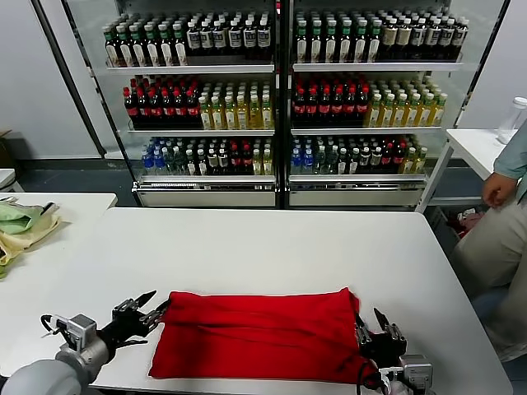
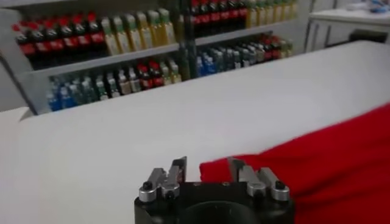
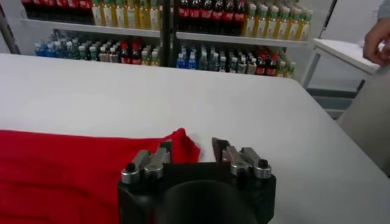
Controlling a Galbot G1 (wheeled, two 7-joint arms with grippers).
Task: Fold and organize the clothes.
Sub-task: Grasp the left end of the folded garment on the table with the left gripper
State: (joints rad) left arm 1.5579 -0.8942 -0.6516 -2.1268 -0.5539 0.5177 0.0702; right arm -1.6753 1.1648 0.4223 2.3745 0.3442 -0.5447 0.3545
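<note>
The clothes are one red T-shirt (image 1: 255, 333), folded into a long flat rectangle near the front edge of the white table (image 1: 272, 247). My left gripper (image 1: 156, 304) is at the shirt's left end with its jaws open. In the left wrist view the red T-shirt's (image 2: 329, 164) edge reaches in between the left gripper's (image 2: 206, 163) fingers, unclamped. My right gripper (image 1: 375, 325) is at the shirt's right end, also open. In the right wrist view a raised corner of the red T-shirt (image 3: 61, 170) stands beside one finger of the right gripper (image 3: 191, 145).
A pale green and yellow cloth pile (image 1: 20, 226) lies on a side table at the left. Glass-door coolers full of bottles (image 1: 280, 99) line the back. A person (image 1: 502, 230) stands by the table's right side, near another white table (image 1: 478, 144).
</note>
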